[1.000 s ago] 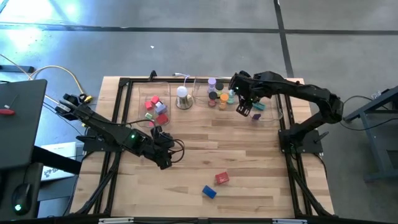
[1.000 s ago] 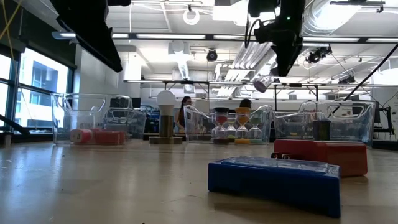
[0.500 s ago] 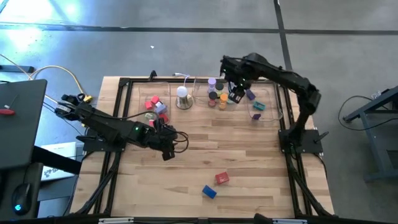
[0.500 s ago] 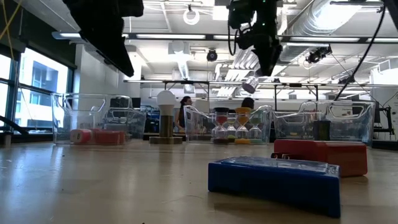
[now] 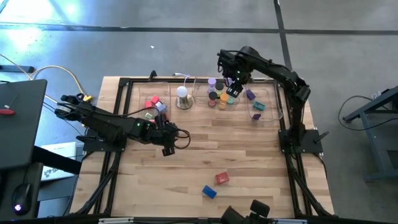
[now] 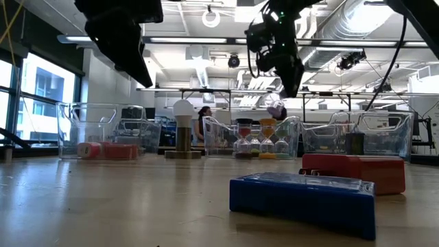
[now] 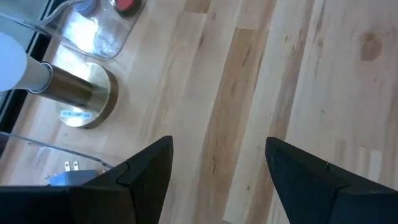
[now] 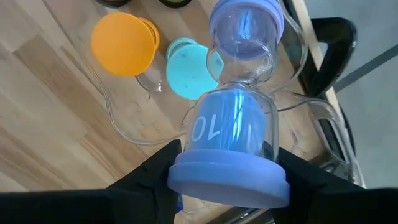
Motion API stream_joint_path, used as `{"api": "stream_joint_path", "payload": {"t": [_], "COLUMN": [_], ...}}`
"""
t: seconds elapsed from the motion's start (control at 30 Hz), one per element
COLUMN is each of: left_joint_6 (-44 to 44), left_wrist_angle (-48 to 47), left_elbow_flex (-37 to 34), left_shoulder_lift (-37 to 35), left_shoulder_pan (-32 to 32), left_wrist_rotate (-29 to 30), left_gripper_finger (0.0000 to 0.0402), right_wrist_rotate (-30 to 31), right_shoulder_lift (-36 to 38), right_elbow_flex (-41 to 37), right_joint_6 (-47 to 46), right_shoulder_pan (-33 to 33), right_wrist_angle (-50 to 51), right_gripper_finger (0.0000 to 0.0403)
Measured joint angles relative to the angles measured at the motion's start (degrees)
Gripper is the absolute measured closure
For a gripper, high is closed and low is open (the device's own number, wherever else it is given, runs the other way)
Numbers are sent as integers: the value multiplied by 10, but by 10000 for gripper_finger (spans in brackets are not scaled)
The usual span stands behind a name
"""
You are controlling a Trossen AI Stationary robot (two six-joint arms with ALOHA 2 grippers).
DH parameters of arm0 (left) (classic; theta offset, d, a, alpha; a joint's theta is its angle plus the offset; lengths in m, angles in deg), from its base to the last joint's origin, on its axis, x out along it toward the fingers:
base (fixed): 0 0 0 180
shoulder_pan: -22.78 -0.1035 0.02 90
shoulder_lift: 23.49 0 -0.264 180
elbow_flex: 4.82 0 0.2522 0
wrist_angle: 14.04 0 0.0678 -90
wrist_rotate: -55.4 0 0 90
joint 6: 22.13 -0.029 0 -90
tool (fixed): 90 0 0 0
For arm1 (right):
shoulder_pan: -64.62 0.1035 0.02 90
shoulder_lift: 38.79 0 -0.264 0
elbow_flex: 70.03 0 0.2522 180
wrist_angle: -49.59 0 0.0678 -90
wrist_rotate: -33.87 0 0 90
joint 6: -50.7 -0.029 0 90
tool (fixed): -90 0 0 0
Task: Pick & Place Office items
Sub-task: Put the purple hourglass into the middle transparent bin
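My right gripper (image 5: 232, 92) is shut on a lilac round roll, a small sand timer marked "10" (image 8: 231, 127), above the middle clear tray (image 5: 200, 93). In that tray stand orange (image 8: 123, 45), teal (image 8: 189, 71) and another lilac roll (image 8: 245, 22). My left gripper (image 5: 167, 149) is open and empty over bare wood near the left tray (image 5: 138, 106), which holds red and pink blocks (image 5: 153, 103). A red block (image 5: 221, 178) and a blue block (image 5: 209, 191) lie flat on the table near its front edge. My right gripper pinches the lilac timer by its near end cap (image 8: 227, 182) between its two fingers, one on each side. The timer (image 6: 276, 110) runs forward along the fingers. It hangs tilted below the fingers, clear of the tray and the rolls under it.
A white dome on a metal base (image 5: 182, 96) stands between the left and middle trays. The right tray (image 5: 273, 106) holds a purple block (image 5: 250, 94) and a teal piece (image 5: 258, 106). Bare wood lies across the table's middle.
My right gripper has carried the lilac timer toward the table's left and far edge, from over the right tray to over the middle tray, and then a little down. My left gripper has shifted slightly toward the table's right and far side.
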Motion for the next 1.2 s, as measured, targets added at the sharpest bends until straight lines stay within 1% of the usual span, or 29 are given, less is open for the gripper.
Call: {"api": "stream_joint_path", "payload": {"t": [0.3,0.47,0.67,0.93,1.07,1.2], "left_joint_6": [-9,-19,-33,-45,-48,-48], "left_wrist_angle": [0,0,11,15,16,18], "left_elbow_flex": [0,0,0,0,0,0], "left_shoulder_lift": [0,0,0,0,0,0], "left_shoulder_pan": [-40,-60,-73,-75,-75,-75], "left_wrist_rotate": [0,0,-4,-4,-4,-4], "left_gripper_finger": [155,155,155,155,155,155], "right_wrist_rotate": [-15,-10,2,-5,-25,-58], "right_shoulder_lift": [-27,-50,-61,-62,-62,-62], "right_elbow_flex": [0,0,0,0,0,0], "right_joint_6": [40,58,74,75,76,77], "right_shoulder_pan": [-17,-24,-27,-43,-43,-42], "right_wrist_angle": [0,0,0,0,0,0], "right_gripper_finger": [225,225,225,225,225,225]}}
